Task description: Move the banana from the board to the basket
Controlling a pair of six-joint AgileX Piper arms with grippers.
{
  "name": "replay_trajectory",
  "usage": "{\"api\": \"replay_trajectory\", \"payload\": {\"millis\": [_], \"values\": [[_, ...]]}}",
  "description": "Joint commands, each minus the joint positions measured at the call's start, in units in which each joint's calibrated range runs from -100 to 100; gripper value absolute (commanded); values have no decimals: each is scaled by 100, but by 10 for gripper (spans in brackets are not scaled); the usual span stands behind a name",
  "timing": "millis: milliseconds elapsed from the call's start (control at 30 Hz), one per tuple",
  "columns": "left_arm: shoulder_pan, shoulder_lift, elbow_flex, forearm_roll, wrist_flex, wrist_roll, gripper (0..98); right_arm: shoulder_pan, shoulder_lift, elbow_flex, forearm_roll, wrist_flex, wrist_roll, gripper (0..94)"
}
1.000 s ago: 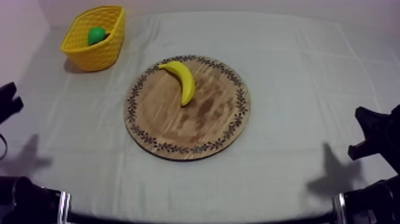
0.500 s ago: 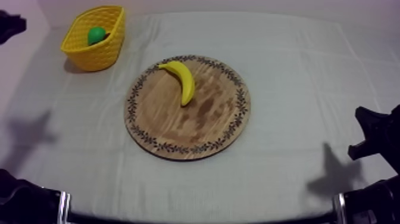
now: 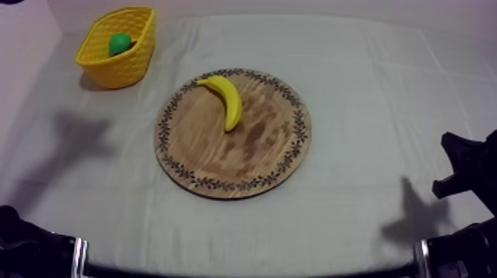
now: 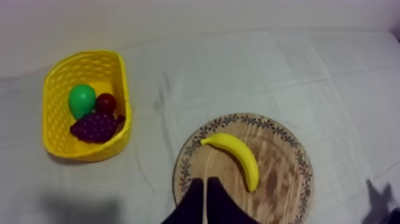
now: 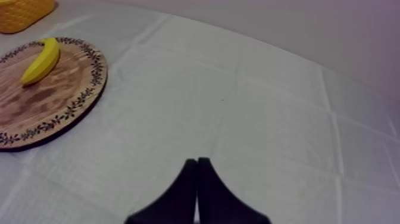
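Observation:
A yellow banana [image 3: 226,99] lies on the far half of the round wooden board [image 3: 244,159] in mid-table. The yellow basket [image 3: 129,66] stands at the far left and holds a green pear [image 3: 119,43]. In the left wrist view my left gripper [image 4: 204,193] is shut on nothing, high up to the left of the board, with the banana [image 4: 235,156] just ahead of it. The basket [image 4: 56,143] there holds the pear [image 4: 82,100], a small red fruit [image 4: 106,102] and grapes [image 4: 95,127]. My right gripper [image 5: 197,179], also shut on nothing, hovers over bare cloth right of the board [image 5: 53,101].
The right arm [image 3: 466,166] sits low at the table's right edge, and the left arm's base [image 3: 29,251] at the lower left. A shadow [image 3: 74,137] falls on the cloth left of the board. Grey-white cloth surrounds the board on all sides.
My left gripper has risen from the table's left edge up past the top view's upper left corner. Its shadow has slid right toward the board. The right arm, banana and basket are unmoved.

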Motion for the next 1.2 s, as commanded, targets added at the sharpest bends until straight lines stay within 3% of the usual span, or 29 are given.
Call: {"api": "replay_trajectory", "payload": {"millis": [0,400,867,1167], "values": [[34,311,-249,-6,52,77,0,0,0,-3,0,5,1,3],[414,1678,-1755,-160,466,431,0,0,0,-3,0,5,1,3],[727,2728,-1983,-265,511,824,0,0,0,-3,0,5,1,3],[735,2988,-2138,-353,523,906,1,0,0,-3,0,5,1,3]]}}
